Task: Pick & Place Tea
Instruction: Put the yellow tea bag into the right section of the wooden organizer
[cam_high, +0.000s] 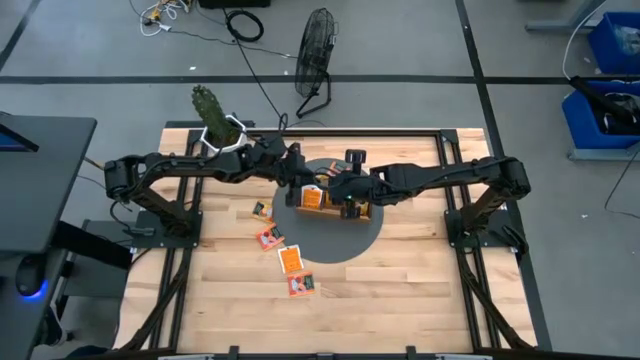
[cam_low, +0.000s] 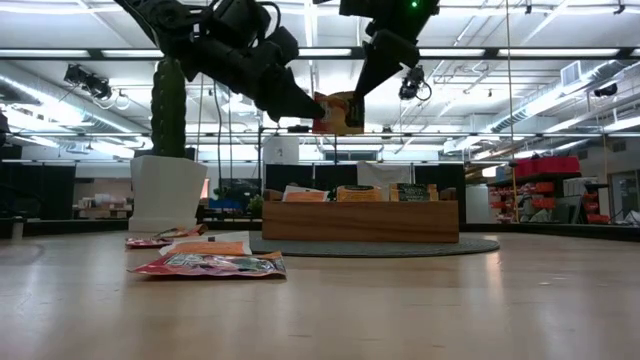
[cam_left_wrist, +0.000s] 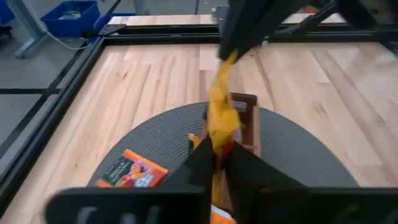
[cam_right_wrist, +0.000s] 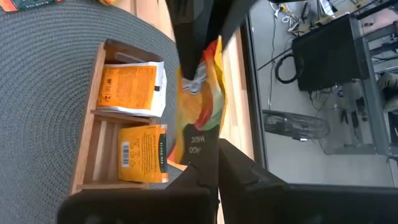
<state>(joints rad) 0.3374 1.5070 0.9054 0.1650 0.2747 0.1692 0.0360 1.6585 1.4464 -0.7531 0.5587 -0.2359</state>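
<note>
Tea sachet (cam_low: 338, 112) hangs in the air above the wooden tray (cam_low: 360, 220), clamped at opposite ends by both arms: the left end effector (cam_low: 312, 108) and the right end effector (cam_low: 356, 108) are each closed on it, long axis running between them.

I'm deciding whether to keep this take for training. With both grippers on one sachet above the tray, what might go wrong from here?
1. The left gripper and the right gripper both pinch the same tea sachet in mid-air; pulling apart might tear or crumple it.
2. It hangs above the wooden tray, whose compartments already hold sachets; released now, it may land on them or outside.
</note>
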